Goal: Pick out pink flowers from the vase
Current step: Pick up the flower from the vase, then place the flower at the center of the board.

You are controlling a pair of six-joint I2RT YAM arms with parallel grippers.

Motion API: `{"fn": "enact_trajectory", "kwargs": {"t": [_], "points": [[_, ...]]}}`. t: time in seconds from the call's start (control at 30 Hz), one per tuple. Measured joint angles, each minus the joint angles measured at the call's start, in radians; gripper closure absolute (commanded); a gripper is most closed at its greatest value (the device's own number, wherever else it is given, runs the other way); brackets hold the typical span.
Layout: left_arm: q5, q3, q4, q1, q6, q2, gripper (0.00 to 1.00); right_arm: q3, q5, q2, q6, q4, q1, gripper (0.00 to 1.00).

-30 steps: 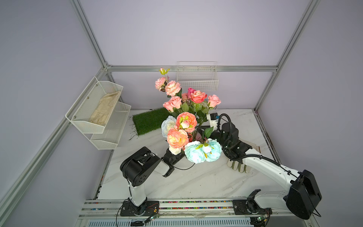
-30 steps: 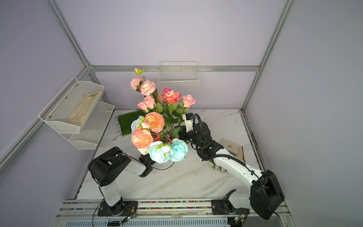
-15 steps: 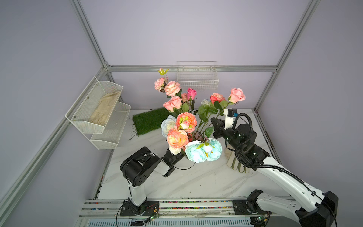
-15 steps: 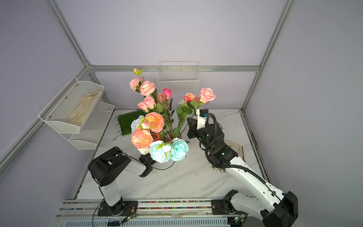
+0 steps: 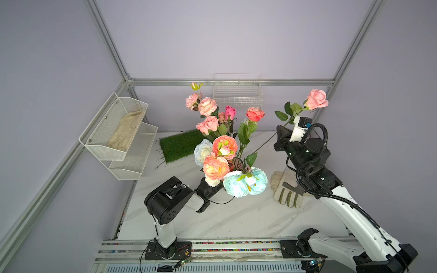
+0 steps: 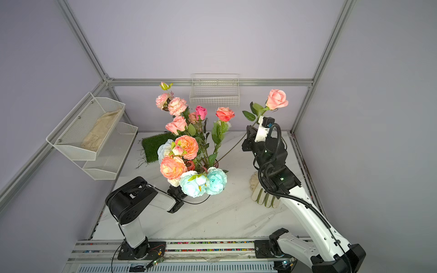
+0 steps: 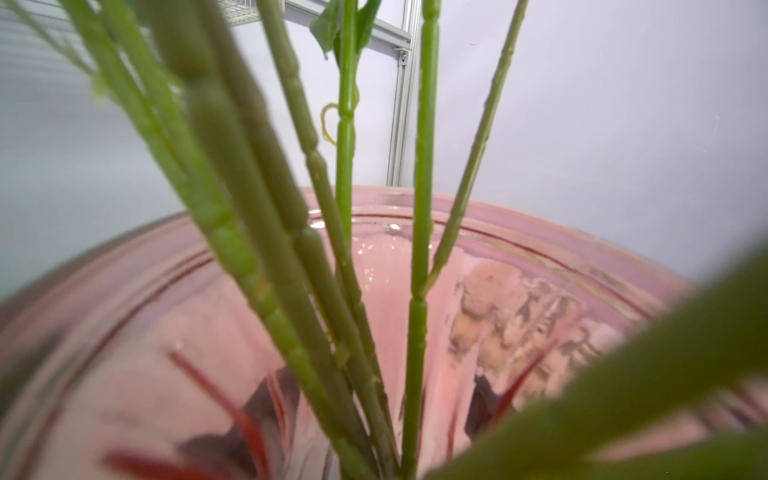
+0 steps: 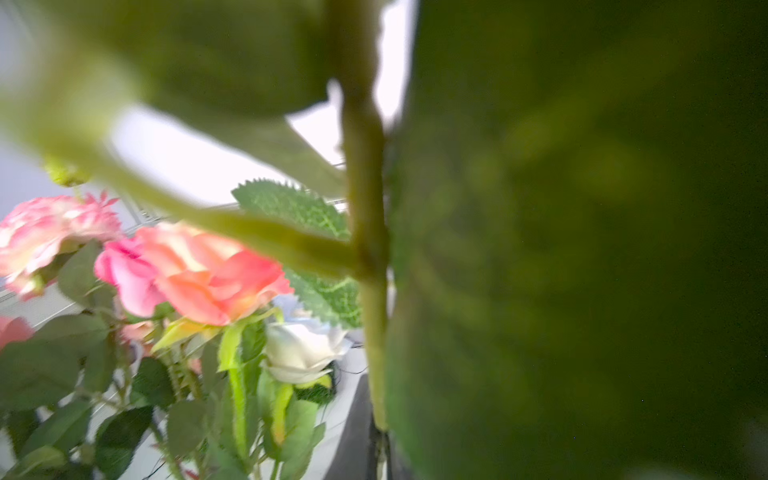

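1. Right claw [image 5: 282,130] grips the pink rose [image 5: 316,99] by its stem, jaws shut, bloom high above it.
2. Left claw [image 5: 217,186], closed, sits at the vase [image 7: 166,353]; grip hidden.
3. Other pink flowers [image 5: 224,146] stand above Left claw.

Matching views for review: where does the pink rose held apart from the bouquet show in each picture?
Top view: pink rose, upper right.
Top view: rose right of centre, high.
Left wrist: not in it.
Right wrist: only its blurred stem, centre.
Shared landmark: coral rose, except left wrist.
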State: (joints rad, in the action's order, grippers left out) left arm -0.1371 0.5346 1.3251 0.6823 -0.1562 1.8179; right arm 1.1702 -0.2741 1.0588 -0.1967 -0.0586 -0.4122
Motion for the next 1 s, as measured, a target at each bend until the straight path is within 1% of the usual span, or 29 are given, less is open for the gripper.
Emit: {"fn": "enact_trajectory", "kwargs": {"t": [0.07,0.13,0.23,0.3,0.37,0.5,0.57,0.63,0.73,0.77,0.8,0.83,0.9,1.0], "points": [[0.001,0.000,-0.007,0.000,0.000,-0.004,1.00,0.030,-0.027,0.001,0.000,-0.029,0.060,1.00],[0.003,0.000,-0.011,0.000,-0.001,-0.006,1.00,0.058,-0.038,0.009,-0.013,-0.061,0.142,1.00],[0.003,0.000,-0.011,0.000,-0.002,-0.006,1.00,0.066,0.013,0.042,-0.067,-0.093,0.256,1.00],[0.003,0.000,-0.011,0.000,-0.002,-0.006,1.00,0.050,0.091,0.083,-0.107,-0.104,0.305,1.00],[0.003,0.000,-0.014,0.000,-0.002,-0.008,1.00,0.035,0.202,0.143,-0.146,-0.119,0.327,1.00],[0.003,0.000,-0.030,0.000,-0.003,-0.017,1.00,0.022,0.496,0.343,-0.231,-0.121,0.338,1.00],[0.004,0.000,-0.037,0.000,-0.002,-0.024,1.00,-0.002,0.608,0.446,-0.281,-0.110,0.338,1.00],[0.005,0.000,-0.044,0.000,0.001,-0.029,1.00,-0.039,0.676,0.526,-0.326,-0.097,0.337,1.00],[0.005,0.000,-0.049,0.000,0.001,-0.031,1.00,-0.117,0.719,0.618,-0.408,-0.028,0.338,1.00],[0.005,0.000,-0.051,0.000,0.001,-0.032,1.00,-0.141,0.723,0.642,-0.429,0.002,0.338,0.98],[0.005,0.000,-0.052,0.000,0.002,-0.033,1.00,-0.156,0.723,0.665,-0.455,0.028,0.338,0.92],[0.005,0.000,-0.055,0.000,0.002,-0.035,1.00,-0.164,0.719,0.685,-0.473,0.051,0.337,0.87],[0.005,0.000,-0.059,0.000,0.002,-0.037,1.00,-0.176,0.702,0.722,-0.498,0.097,0.331,0.70],[0.006,0.000,-0.060,0.000,0.002,-0.038,1.00,-0.188,0.659,0.736,-0.509,0.138,0.314,0.64]]}}
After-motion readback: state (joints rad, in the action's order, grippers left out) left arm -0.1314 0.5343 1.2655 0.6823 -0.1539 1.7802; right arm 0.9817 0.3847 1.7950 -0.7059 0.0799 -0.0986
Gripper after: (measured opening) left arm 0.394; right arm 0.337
